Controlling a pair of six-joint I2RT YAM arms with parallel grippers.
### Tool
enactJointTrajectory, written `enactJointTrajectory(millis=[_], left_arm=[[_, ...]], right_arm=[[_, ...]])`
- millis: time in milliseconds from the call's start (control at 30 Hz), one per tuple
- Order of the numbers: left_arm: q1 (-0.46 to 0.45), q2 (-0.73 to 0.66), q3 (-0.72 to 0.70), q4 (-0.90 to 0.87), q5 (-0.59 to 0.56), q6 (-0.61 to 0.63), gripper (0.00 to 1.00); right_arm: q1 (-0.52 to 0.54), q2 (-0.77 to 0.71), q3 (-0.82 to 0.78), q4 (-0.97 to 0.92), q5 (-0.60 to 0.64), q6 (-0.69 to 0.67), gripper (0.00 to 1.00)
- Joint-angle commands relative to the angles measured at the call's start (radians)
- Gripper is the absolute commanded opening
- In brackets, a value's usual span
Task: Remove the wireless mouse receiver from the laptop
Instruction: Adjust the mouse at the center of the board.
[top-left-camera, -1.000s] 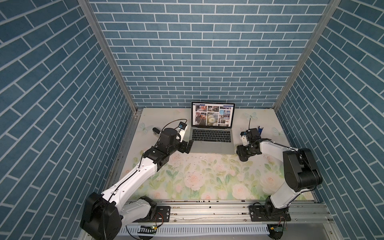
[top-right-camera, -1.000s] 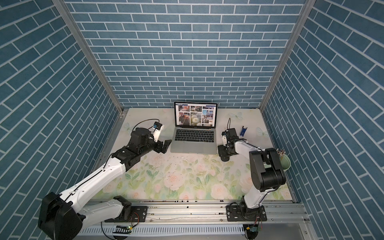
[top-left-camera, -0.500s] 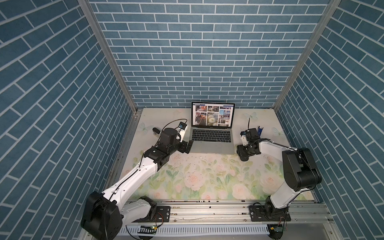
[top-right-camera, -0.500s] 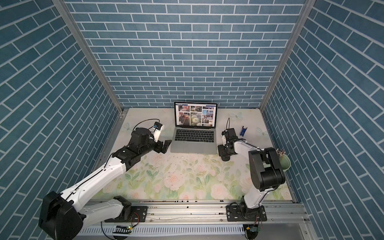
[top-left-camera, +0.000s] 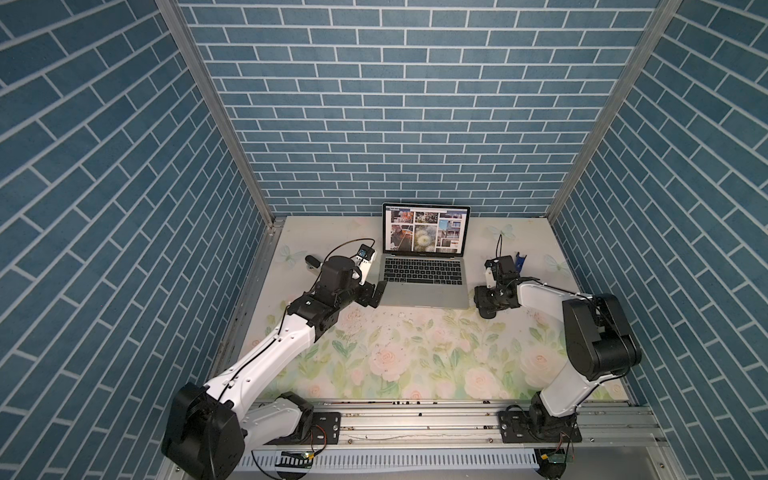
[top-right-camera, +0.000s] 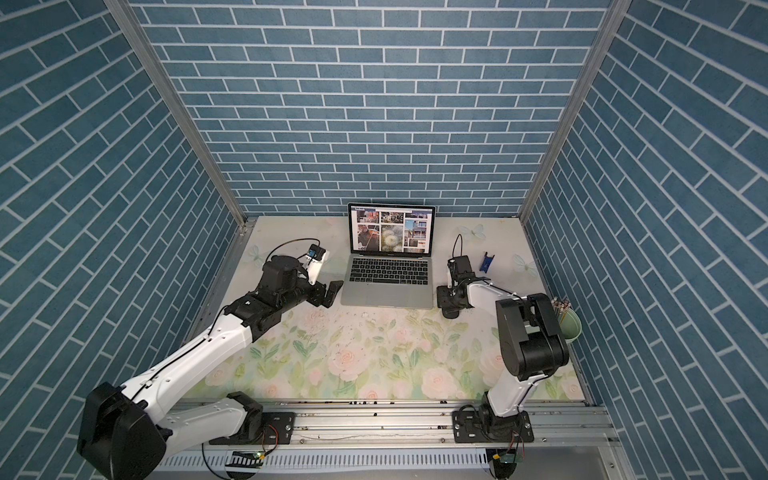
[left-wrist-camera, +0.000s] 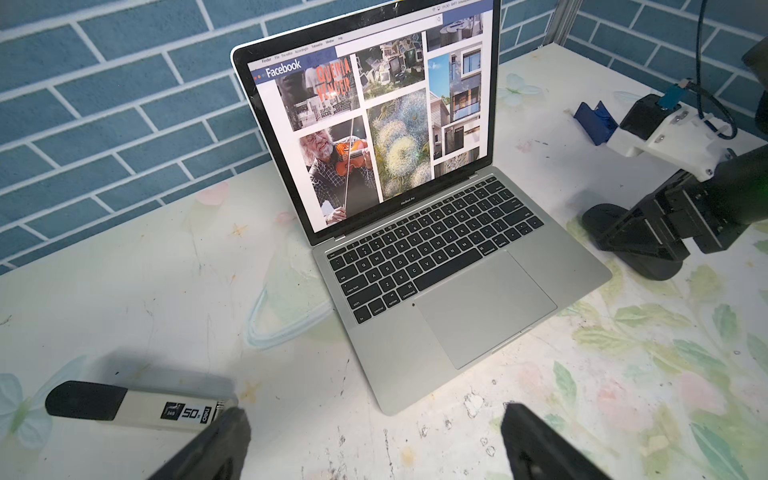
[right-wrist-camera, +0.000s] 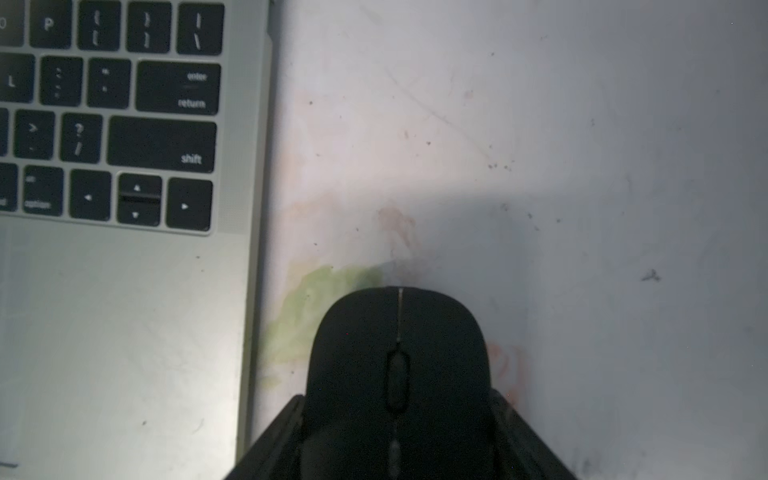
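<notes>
slim silver laptop (left-wrist-camera: 486, 307), black keys (left-wrist-camera: 432, 243)

- The table (top-left-camera: 415, 357) carries a pale cover printed with roses and leaves.
- The laptop (top-left-camera: 424, 286) sits open on it toward the back wall, its screen upright.
- A black mouse (right-wrist-camera: 399, 353) lies just right of the laptop's front corner.
- A small blue piece (top-left-camera: 519, 261) lies farther right of the laptop, level with its hinge.
- A white tube with a black cap (left-wrist-camera: 124, 409) lies left of the laptop.
- A green cup (top-right-camera: 569, 328) of pencils stands well to the laptop's right.
</notes>
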Motion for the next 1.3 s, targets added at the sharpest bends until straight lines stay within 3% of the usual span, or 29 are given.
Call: enactJointTrajectory(millis=[0, 33, 67, 367, 600, 700, 767, 867, 967, 1000, 1100, 1267], left_arm=[[0.009, 0.014, -0.013, -0.011, 0.017, 0.011, 1.0], [0.009, 0.014, -0.013, -0.011, 0.018, 0.01, 1.0], [0.009, 0.016, -0.013, -0.01, 0.02, 0.01, 0.99], [0.009, 0.005, -0.01, -0.011, 0.037, 0.007, 1.0], [0.008, -0.074, 0.013, 0.025, 0.03, -0.014, 1.0], [0.01, -0.14, 0.002, 0.093, -0.067, -0.033, 1.0], [0.009, -0.197, -0.033, 0.185, -0.224, -0.064, 0.99], [0.011, -0.314, -0.171, 0.425, -0.545, -0.085, 1.0], [0.04, -0.377, -0.369, 0.713, -0.909, -0.075, 1.0], [0.069, -0.382, -0.421, 0.781, -0.971, -0.075, 1.0], [0.186, -0.37, -0.51, 0.809, -0.946, -0.128, 1.0], [0.296, -0.235, -0.605, 0.898, -0.87, -0.171, 1.0]], right_arm=[[0.002, 0.047, -0.025, -0.05, 0.002, 0.047, 0.74], [0.002, 0.046, -0.027, -0.049, 0.004, 0.046, 0.97], [0.002, 0.044, -0.029, -0.05, 0.005, 0.043, 1.0], [0.002, 0.029, -0.018, -0.067, 0.016, 0.028, 1.0], [0.001, -0.091, 0.126, -0.247, 0.112, -0.044, 1.0], [0.003, -0.185, 0.173, -0.283, 0.086, -0.081, 1.0], [0.002, -0.258, 0.171, -0.251, 0.054, -0.123, 1.0], [0.0, -0.381, 0.072, -0.06, 0.058, -0.208, 1.0], [-0.01, -0.485, -0.182, 0.351, 0.169, -0.283, 1.0], [-0.017, -0.509, -0.295, 0.537, 0.191, -0.323, 1.0], [-0.063, -0.509, -0.563, 1.032, 0.192, -0.386, 1.0], [-0.138, -0.365, -0.711, 1.387, 0.105, -0.339, 1.0]])
